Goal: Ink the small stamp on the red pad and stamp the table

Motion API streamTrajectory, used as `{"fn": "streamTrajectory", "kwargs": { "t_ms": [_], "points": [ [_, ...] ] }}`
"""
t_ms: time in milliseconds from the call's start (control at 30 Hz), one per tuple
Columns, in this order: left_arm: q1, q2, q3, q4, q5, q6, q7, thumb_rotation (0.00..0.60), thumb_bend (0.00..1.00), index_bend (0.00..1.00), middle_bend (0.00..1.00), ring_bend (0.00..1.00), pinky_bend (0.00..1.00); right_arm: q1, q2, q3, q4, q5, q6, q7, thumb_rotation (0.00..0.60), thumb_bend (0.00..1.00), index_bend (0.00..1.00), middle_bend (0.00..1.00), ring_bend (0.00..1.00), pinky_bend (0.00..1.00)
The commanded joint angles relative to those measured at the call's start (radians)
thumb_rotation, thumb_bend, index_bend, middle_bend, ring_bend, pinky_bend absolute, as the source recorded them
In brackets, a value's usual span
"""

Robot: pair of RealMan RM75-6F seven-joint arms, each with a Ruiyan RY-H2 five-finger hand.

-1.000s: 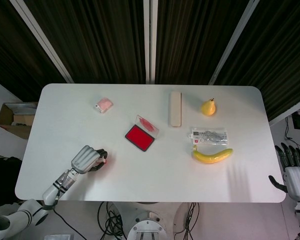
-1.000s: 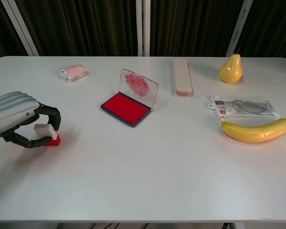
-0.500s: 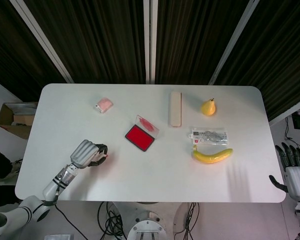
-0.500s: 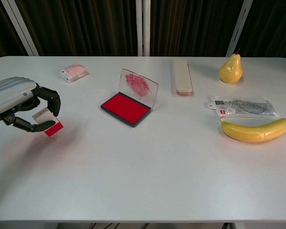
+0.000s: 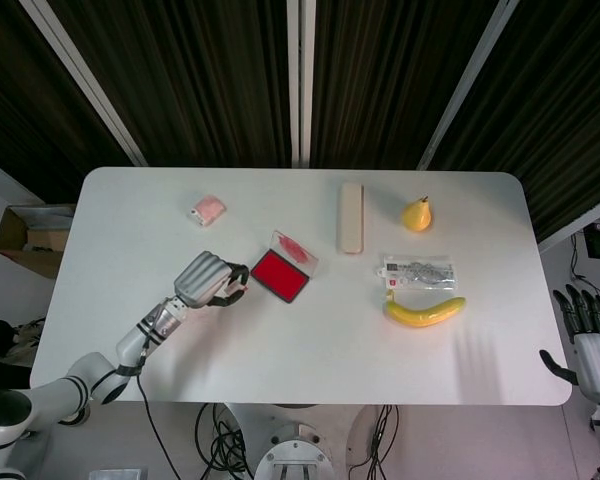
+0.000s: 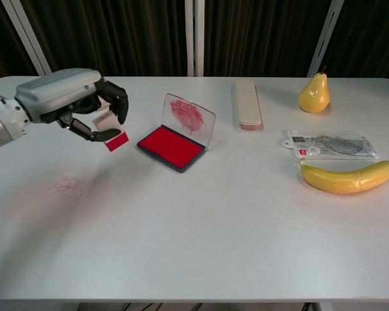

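Observation:
My left hand (image 5: 205, 280) (image 6: 74, 97) hangs above the table just left of the red ink pad (image 5: 278, 273) (image 6: 170, 147), pinching the small stamp (image 6: 112, 133), whose red face tilts down toward the table. The pad lies open, its clear lid (image 6: 188, 118) standing up with red smears on it. A faint red stamp mark (image 6: 66, 188) shows on the white table (image 6: 201, 233) at the left. My right hand (image 5: 592, 340) rests off the table's right edge with its fingers spread, holding nothing.
A pink eraser pack (image 6: 100, 98) lies at the back left. A beige case (image 6: 247, 103), a pear (image 6: 314, 94), a packaged ruler set (image 6: 332, 145) and a banana (image 6: 347, 177) lie to the right of the pad. A cardboard box (image 5: 30, 238) sits beyond the left edge.
My left hand lifted the stamp off the table and carried it up and to the right toward the ink pad. A faint red print is left where the stamp stood.

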Motion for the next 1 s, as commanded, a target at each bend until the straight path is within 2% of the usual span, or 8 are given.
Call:
{"fn": "streamTrajectory", "kwargs": {
  "t_ms": [33, 267, 467, 733, 1000],
  "points": [
    [-0.097, -0.047, -0.054, 0.014, -0.043, -0.114, -0.022, 0.600, 0.46, 0.64, 0.67, 0.99, 1.00, -0.002, 0.004, 0.002, -0.002, 0.004, 0.002, 0.001, 0.600, 0.12, 0.00, 0.00, 0.00, 0.00],
    [-0.194, -0.129, -0.096, 0.096, -0.098, -0.228, -0.068, 0.600, 0.47, 0.64, 0.68, 0.99, 1.00, -0.006, 0.013, 0.006, -0.005, 0.012, 0.003, 0.005, 0.600, 0.12, 0.00, 0.00, 0.00, 0.00],
    [-0.239, -0.203, -0.093, 0.206, -0.123, -0.291, -0.089, 0.600, 0.47, 0.64, 0.68, 0.99, 1.00, -0.009, 0.017, 0.009, -0.003, 0.018, 0.004, 0.010, 0.600, 0.12, 0.00, 0.00, 0.00, 0.00],
    [-0.258, -0.291, -0.068, 0.357, -0.127, -0.299, -0.101, 0.600, 0.48, 0.64, 0.68, 1.00, 1.00, -0.011, 0.019, 0.011, -0.003, 0.022, 0.002, 0.009, 0.600, 0.13, 0.00, 0.00, 0.00, 0.00],
    [-0.248, -0.347, -0.040, 0.449, -0.122, -0.270, -0.110, 0.600, 0.50, 0.65, 0.68, 1.00, 1.00, -0.007, 0.013, 0.010, 0.001, 0.027, -0.013, 0.004, 0.600, 0.13, 0.00, 0.00, 0.00, 0.00]
  ]
}}
